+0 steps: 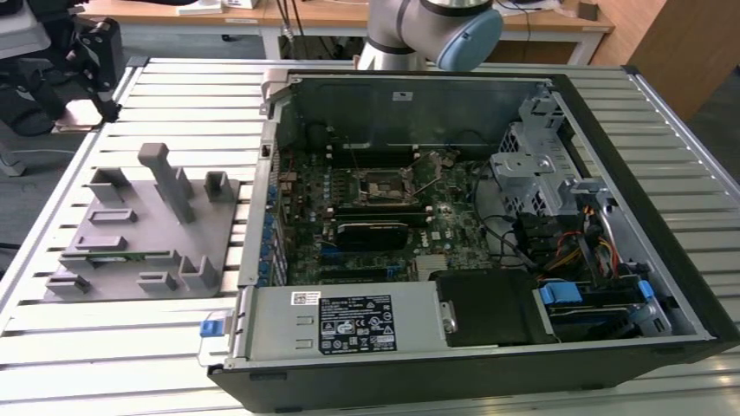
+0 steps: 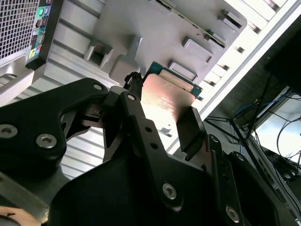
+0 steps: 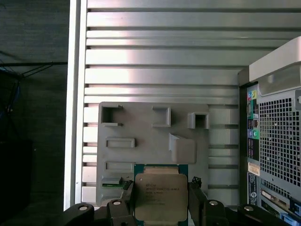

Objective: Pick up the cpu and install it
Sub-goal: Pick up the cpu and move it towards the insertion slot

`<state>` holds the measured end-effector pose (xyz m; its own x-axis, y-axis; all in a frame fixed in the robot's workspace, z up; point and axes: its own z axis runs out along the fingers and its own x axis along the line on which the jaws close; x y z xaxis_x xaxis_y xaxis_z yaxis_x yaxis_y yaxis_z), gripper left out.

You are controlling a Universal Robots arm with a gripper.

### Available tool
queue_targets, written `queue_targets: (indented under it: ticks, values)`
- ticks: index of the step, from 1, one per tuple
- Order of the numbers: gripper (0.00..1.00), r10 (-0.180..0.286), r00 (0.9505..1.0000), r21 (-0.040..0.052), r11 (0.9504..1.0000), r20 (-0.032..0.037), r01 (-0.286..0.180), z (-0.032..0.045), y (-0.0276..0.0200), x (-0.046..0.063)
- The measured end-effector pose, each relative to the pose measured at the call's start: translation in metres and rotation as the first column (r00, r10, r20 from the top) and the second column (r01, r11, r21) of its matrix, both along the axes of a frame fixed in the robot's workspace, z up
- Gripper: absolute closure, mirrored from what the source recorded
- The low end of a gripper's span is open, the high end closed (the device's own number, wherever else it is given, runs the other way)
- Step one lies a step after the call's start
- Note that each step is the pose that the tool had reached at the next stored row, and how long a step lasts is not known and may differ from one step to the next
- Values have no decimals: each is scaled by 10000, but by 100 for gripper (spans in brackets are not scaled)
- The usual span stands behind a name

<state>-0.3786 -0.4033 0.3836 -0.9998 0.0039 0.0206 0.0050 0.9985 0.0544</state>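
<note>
The parts holder [image 1: 127,234] lies at the exterior view's left of the computer case [image 1: 405,108]. The cpu [image 3: 161,193], clamped in the gripper [image 3: 162,201], is over it.

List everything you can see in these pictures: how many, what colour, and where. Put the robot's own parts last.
cpu: one, silvery top on green board, held over the fixture tray.
fixture tray: one, grey, on the table, to the exterior view's left of the computer case.
memory stick: one, green, in a tray slot.
computer case: one, black, lying open on the table.
motherboard: one, green, inside the case.
power supply: one, silver-grey, along the case's near edge.
table: one, slatted silver metal.
robot arm: one, grey with a blue cap, behind the case.
jaws: two, black, shut on the cpu's opposite edges.
</note>
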Motion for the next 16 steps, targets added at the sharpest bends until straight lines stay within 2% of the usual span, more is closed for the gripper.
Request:
queue_targets:
  ticks: [16]
  values:
    - [46,0,10000,0,10000,0,0,-16,0,162]
